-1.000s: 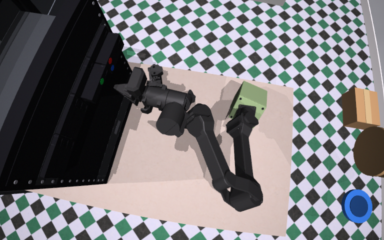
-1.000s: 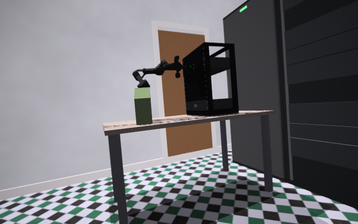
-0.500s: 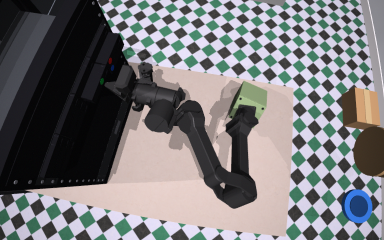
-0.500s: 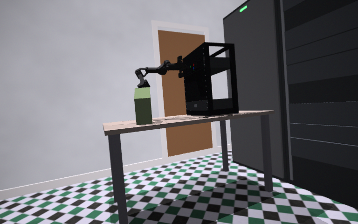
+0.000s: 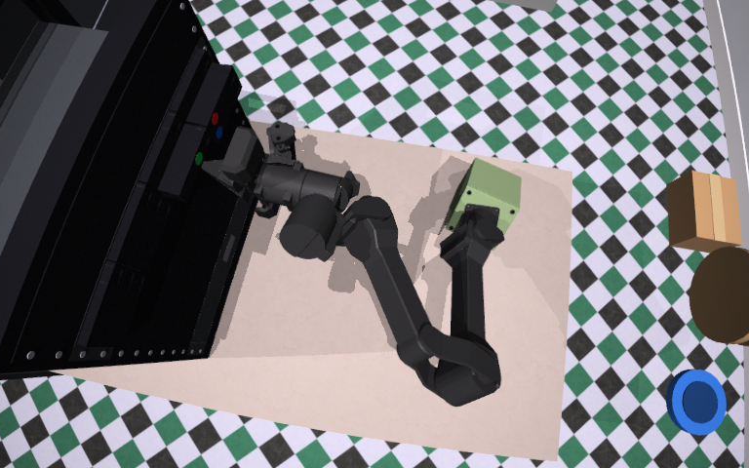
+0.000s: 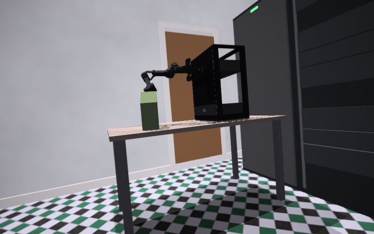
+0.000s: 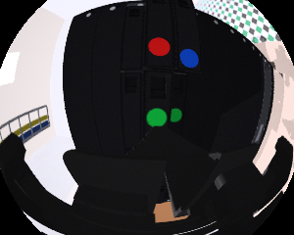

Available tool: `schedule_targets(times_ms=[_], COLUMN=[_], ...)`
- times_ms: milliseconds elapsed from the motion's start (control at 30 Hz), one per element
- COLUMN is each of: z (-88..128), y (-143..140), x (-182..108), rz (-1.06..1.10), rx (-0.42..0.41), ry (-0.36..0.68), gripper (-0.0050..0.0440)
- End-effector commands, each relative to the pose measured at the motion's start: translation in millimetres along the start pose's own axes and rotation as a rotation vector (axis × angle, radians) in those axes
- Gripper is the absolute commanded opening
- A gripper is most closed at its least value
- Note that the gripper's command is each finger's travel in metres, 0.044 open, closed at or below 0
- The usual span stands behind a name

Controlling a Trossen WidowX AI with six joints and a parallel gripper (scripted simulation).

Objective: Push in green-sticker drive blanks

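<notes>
The black rack (image 5: 105, 243) (image 6: 226, 87) stands on the table (image 5: 309, 325) (image 6: 183, 130). In the wrist view its front fills the frame, with a red sticker (image 7: 159, 46), a blue sticker (image 7: 189, 58), a large green sticker (image 7: 157, 117) and a smaller-looking green sticker (image 7: 176, 116) beside it. The top view shows the red sticker (image 5: 215, 118), the blue sticker (image 5: 218, 132) and one green sticker (image 5: 198, 157). My gripper (image 5: 212, 169) (image 6: 189, 74) (image 7: 158, 130) is shut and empty. Its tips point at the chassis front, just short of the green stickers.
The arm stands on a green pedestal box (image 5: 486, 194) (image 6: 149, 110) on the table. On the floor to the right are a cardboard box (image 5: 703, 212), a round brown drum (image 5: 735, 295) and a blue ring (image 5: 696, 401). A tall dark cabinet (image 6: 264, 87) stands behind the rack.
</notes>
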State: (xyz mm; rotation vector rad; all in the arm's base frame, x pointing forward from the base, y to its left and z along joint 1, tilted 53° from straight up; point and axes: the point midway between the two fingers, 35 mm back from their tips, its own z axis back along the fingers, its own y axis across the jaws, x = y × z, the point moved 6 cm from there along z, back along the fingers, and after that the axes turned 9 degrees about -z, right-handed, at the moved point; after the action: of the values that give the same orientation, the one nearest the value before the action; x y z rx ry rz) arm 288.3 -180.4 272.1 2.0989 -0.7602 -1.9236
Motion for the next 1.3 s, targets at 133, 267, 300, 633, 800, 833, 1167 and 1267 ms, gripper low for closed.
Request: schedule_targets(times_ms=[133, 267, 300, 633, 800, 833, 1167, 1267], z=[-2, -2, -2, -8, -12, -12, -18, -20], y=[4, 4, 4, 3, 3, 3, 4, 5], x=[-5, -5, -5, -4, -4, -4, -5, -6], rz=[0.009, 0.009, 0.009, 0.009, 0.009, 0.009, 0.009, 0.009], rx=[0.010, 0.010, 0.010, 0.010, 0.010, 0.010, 0.010, 0.010], ry=[0.010, 0.010, 0.010, 0.010, 0.010, 0.010, 0.010, 0.010], gripper=[0.0000, 0.0000, 0.0000, 0.0000, 0.0000, 0.0000, 0.0000, 0.0000])
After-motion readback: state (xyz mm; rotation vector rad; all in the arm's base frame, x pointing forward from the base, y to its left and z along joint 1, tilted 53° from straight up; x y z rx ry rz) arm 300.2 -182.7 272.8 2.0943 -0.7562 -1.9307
